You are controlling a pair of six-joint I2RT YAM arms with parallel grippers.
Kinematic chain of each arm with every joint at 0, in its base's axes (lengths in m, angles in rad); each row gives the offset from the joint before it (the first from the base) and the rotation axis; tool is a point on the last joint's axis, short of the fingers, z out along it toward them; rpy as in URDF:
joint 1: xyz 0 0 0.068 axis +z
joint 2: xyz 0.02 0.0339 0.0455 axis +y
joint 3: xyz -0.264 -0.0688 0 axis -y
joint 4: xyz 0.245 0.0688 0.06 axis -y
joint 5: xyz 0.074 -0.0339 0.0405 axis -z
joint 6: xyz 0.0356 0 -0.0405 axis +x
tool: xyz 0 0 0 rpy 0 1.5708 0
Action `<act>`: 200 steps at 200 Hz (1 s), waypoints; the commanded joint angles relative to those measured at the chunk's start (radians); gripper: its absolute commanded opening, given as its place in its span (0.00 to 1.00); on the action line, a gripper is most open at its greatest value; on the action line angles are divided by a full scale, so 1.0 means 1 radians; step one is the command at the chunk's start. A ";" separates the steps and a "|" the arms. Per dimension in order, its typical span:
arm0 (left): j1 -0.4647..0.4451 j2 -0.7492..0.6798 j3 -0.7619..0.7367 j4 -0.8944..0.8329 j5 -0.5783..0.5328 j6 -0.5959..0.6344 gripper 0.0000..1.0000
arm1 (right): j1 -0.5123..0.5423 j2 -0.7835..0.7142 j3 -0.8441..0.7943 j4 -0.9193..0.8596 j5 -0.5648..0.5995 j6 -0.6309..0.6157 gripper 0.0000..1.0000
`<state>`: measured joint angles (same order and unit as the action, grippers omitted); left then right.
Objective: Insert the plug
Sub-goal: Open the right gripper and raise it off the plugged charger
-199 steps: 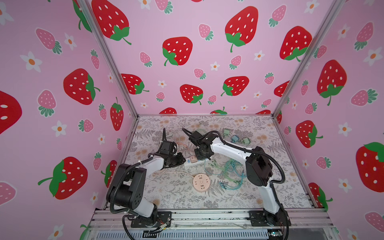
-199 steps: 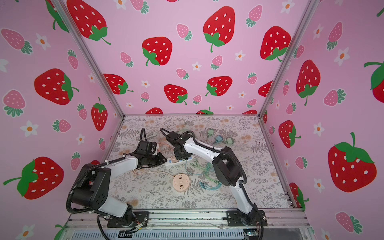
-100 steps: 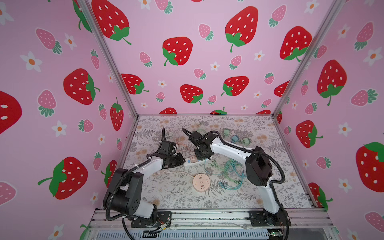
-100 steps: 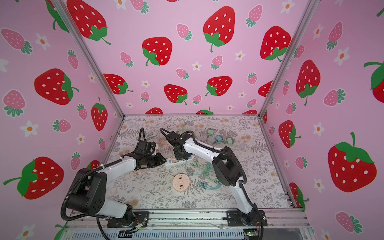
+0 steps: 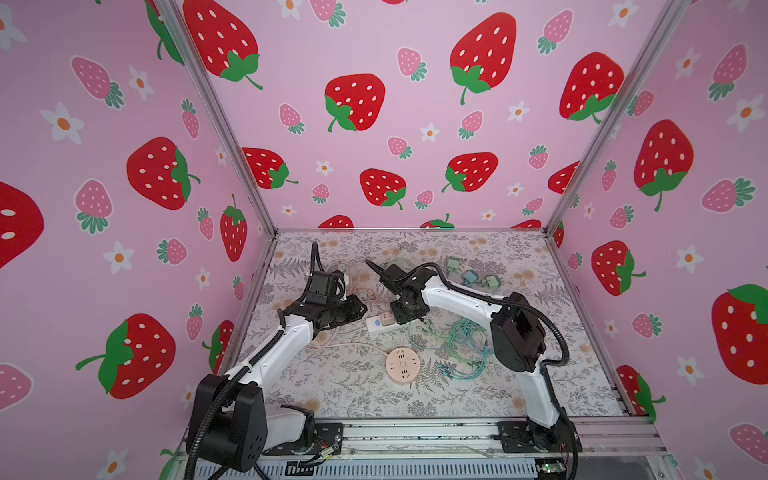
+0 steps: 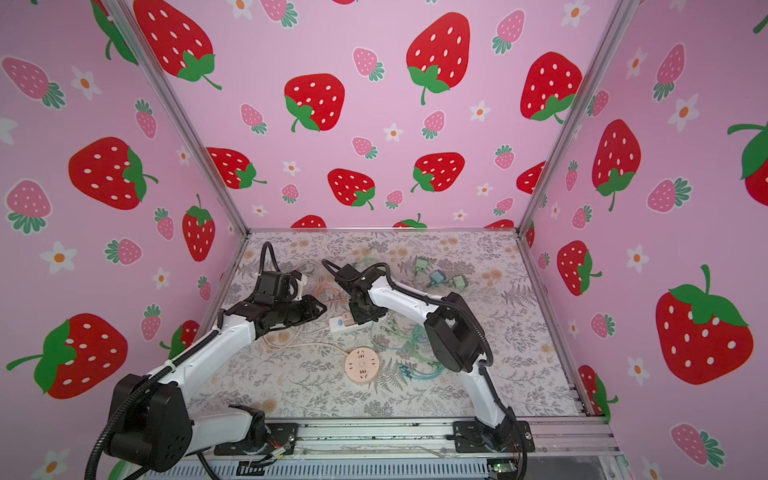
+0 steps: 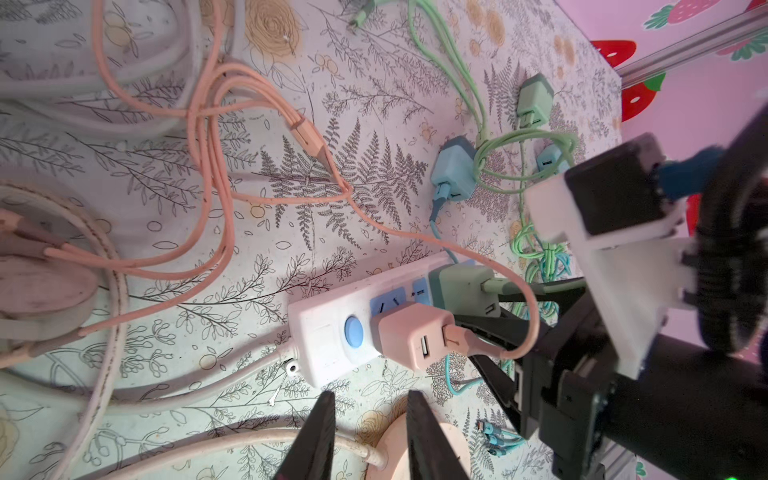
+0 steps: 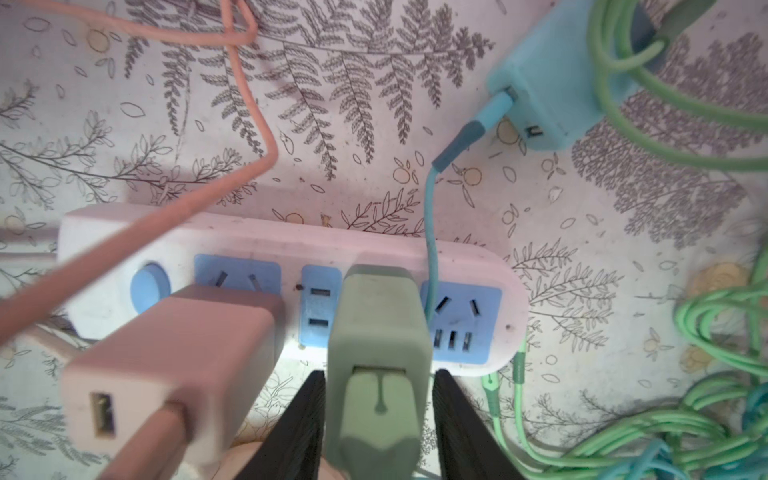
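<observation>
A white power strip (image 5: 376, 323) (image 6: 338, 324) lies mid-table. A green plug (image 8: 378, 332) (image 7: 461, 286) sits in its middle socket, next to a pink plug (image 8: 174, 353) (image 7: 411, 332) by the blue switch. My right gripper (image 8: 379, 376) (image 5: 401, 316) is open, one finger on each side of the green plug with thin gaps. My left gripper (image 7: 371, 395) (image 5: 361, 309) is open and empty, just off the strip's switch end (image 7: 328, 332).
A round pink socket (image 5: 401, 365) (image 7: 390, 452) lies nearer the front, its cord running left. Green and teal cables (image 5: 461, 345) tangle to the right of the strip. Blue and green chargers (image 5: 469, 276) lie at the back right, pink cables (image 7: 216, 174) at the back left.
My right gripper's jaws have parted from the green plug. The left jaws have widened a little. The left gripper has risen; the right arm stays roughly in place.
</observation>
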<state>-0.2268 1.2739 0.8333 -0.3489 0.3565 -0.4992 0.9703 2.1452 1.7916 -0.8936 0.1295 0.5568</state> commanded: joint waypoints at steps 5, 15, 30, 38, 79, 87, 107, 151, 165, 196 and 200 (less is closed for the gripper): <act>0.012 -0.023 0.037 -0.063 -0.011 0.019 0.33 | -0.003 -0.065 -0.028 -0.042 -0.009 -0.008 0.51; 0.013 -0.029 0.035 -0.065 -0.008 0.019 0.33 | -0.003 -0.082 -0.040 -0.034 -0.026 -0.011 0.55; 0.018 -0.037 0.035 -0.072 -0.007 0.020 0.34 | -0.003 -0.118 -0.059 -0.019 -0.048 -0.015 0.59; 0.021 -0.040 0.034 -0.075 -0.007 0.021 0.34 | -0.003 -0.140 -0.072 -0.012 -0.061 -0.019 0.63; 0.040 -0.052 0.050 -0.102 0.002 0.037 0.35 | -0.018 -0.272 -0.150 0.032 -0.147 -0.068 0.72; 0.042 -0.054 0.054 -0.106 0.005 0.042 0.35 | -0.027 -0.299 -0.172 0.051 -0.169 -0.077 0.72; 0.046 -0.061 0.059 -0.114 0.007 0.045 0.35 | -0.072 -0.368 -0.253 0.128 -0.207 -0.087 0.71; 0.050 -0.075 0.049 -0.112 0.003 0.036 0.35 | -0.257 -0.397 -0.419 0.360 -0.263 -0.111 0.47; 0.050 -0.083 0.047 -0.118 -0.002 0.034 0.35 | -0.304 -0.363 -0.417 0.407 -0.287 -0.124 0.44; 0.054 -0.108 0.040 -0.129 -0.012 0.031 0.35 | -0.354 -0.251 -0.363 0.489 -0.284 -0.181 0.43; 0.054 -0.112 0.040 -0.131 -0.013 0.031 0.35 | -0.360 -0.234 -0.351 0.493 -0.290 -0.187 0.43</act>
<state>-0.1802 1.1915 0.8497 -0.4473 0.3550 -0.4698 0.6212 1.8351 1.3891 -0.4992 -0.1295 0.4301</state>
